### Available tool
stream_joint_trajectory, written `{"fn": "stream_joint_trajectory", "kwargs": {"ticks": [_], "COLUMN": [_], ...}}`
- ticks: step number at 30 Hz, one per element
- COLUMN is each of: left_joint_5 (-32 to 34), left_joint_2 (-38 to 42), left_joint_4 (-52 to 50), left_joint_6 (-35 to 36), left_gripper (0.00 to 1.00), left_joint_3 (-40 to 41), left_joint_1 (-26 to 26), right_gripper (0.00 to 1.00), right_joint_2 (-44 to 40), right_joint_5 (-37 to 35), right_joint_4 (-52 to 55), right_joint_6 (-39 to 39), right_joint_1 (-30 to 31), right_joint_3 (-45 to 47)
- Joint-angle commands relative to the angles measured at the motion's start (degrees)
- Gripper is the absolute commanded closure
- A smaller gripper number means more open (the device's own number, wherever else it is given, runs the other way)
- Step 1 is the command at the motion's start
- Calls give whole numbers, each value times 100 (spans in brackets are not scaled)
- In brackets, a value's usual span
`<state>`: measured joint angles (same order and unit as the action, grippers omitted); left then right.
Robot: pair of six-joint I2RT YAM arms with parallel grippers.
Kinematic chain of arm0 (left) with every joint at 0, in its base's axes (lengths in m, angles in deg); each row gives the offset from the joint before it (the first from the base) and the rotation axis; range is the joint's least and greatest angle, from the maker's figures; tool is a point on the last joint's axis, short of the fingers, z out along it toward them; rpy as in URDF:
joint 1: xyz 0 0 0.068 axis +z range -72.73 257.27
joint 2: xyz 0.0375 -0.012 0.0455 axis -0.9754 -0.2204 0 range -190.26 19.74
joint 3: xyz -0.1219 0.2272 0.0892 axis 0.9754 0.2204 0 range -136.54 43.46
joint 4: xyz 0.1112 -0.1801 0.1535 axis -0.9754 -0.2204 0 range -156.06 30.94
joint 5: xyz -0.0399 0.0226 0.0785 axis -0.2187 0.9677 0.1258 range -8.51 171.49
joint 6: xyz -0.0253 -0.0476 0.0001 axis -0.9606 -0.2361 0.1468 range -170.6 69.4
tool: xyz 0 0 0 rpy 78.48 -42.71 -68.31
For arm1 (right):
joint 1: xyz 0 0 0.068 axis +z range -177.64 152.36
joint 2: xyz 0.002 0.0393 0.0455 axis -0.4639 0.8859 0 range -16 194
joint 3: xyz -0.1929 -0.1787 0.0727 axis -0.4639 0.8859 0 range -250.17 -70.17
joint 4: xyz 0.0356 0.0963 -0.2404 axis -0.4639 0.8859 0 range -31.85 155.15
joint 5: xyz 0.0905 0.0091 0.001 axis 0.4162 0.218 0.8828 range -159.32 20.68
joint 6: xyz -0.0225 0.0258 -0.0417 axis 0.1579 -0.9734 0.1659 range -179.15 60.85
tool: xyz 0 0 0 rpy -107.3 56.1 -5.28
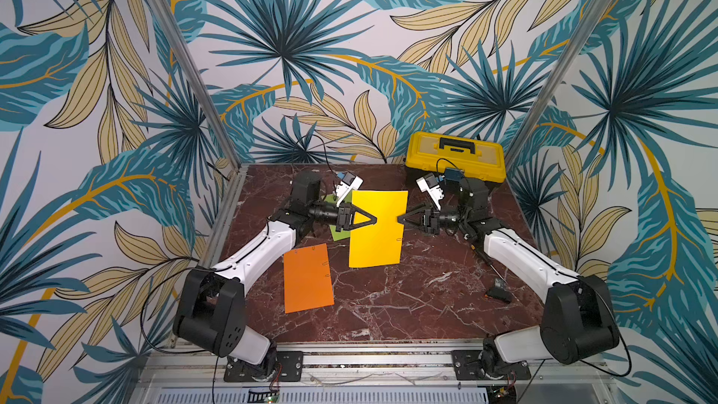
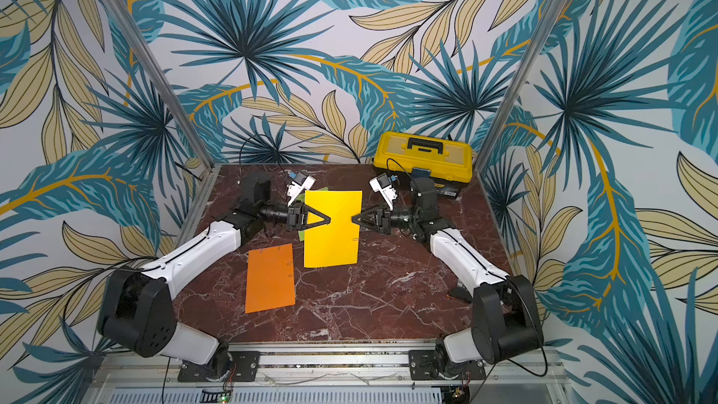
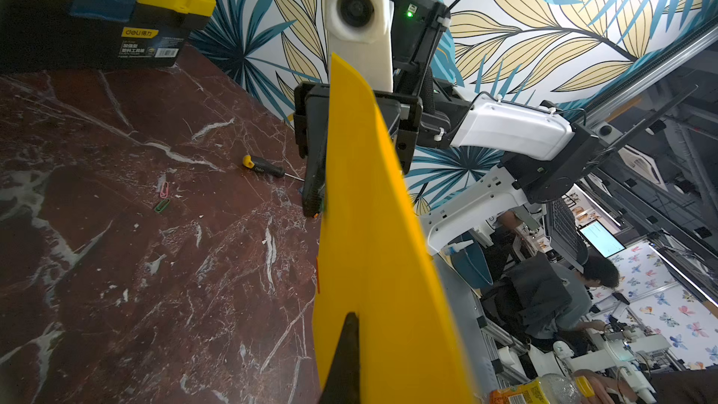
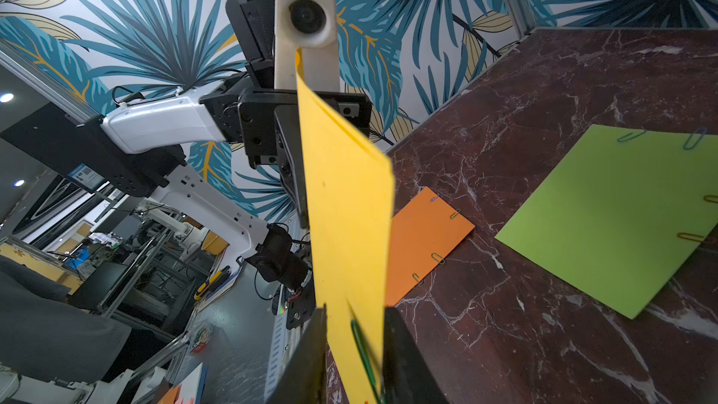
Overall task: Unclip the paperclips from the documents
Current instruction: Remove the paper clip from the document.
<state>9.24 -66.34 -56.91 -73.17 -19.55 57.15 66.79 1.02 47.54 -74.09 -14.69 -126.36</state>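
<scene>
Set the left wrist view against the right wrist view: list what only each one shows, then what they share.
Only the left wrist view: the toolbox, a screwdriver, and a loose pink paperclip and green paperclip lying on the table.

Only the right wrist view: the green sheet and orange sheet flat on the table with clips along their edges, plus a green clip on the yellow sheet's edge between the right gripper jaws.

Both: the yellow sheet held up off the marble table.
</scene>
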Motion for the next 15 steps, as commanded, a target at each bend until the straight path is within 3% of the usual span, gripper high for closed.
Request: {"fn": "stream_joint_trajectory", "kwargs": {"ticks": [1,15], "left_joint_5": [-53,-95], "left_joint_2": [166,211], "left_joint_4": [84,87], "left_joint_6": [-7,-26], "left_gripper": [100,100], "left_joint_3": [69,104], "left_joint_1": [59,159], "right_gripper": [76,87], "right_joint_2": [10,19], "right_joint_5": [251,374], "right_joint_4": [-147,-68], "right_joint_6": [-55,-35], "right_joint_1": [1,6], "right_joint_3": [55,55]}}
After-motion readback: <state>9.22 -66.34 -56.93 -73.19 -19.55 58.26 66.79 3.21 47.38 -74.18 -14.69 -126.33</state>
